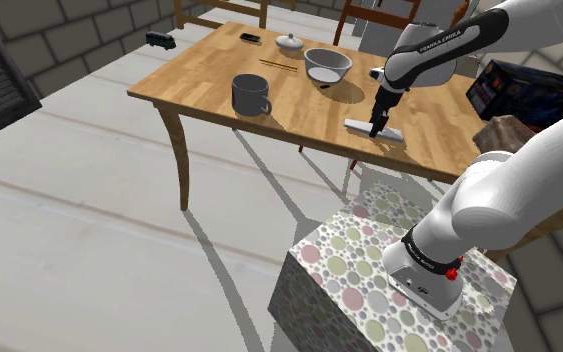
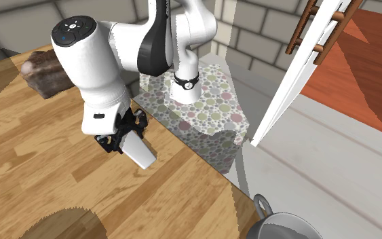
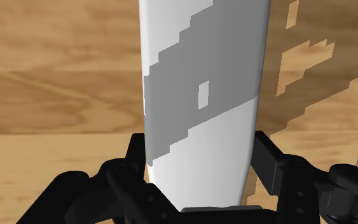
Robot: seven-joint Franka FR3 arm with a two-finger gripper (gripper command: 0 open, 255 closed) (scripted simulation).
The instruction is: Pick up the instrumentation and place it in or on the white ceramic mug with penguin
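The instrumentation is a flat white bar [image 1: 394,135] lying on the wooden table [image 1: 199,85] near its edge closest to the stand. My gripper [image 1: 377,127] points straight down over the middle of it. In the wrist view the bar [image 3: 203,63] runs between the two black fingers [image 3: 269,159], which press against both long sides. From the second exterior view the gripper [image 2: 120,139] sits on the bar [image 2: 143,155], which rests on the wood. The mug [image 1: 251,95] is dark grey and stands upright toward the shoulder view's left; its rim [image 2: 284,227] shows in the second exterior view.
A white bowl [image 1: 327,65], a small lidded dish [image 1: 289,42] and a thin stick [image 1: 279,66] lie farther back than bar and mug. A dark box [image 1: 524,90] and a brown lump [image 2: 43,75] sit behind the arm. The speckled stand [image 1: 369,290] is below the table edge.
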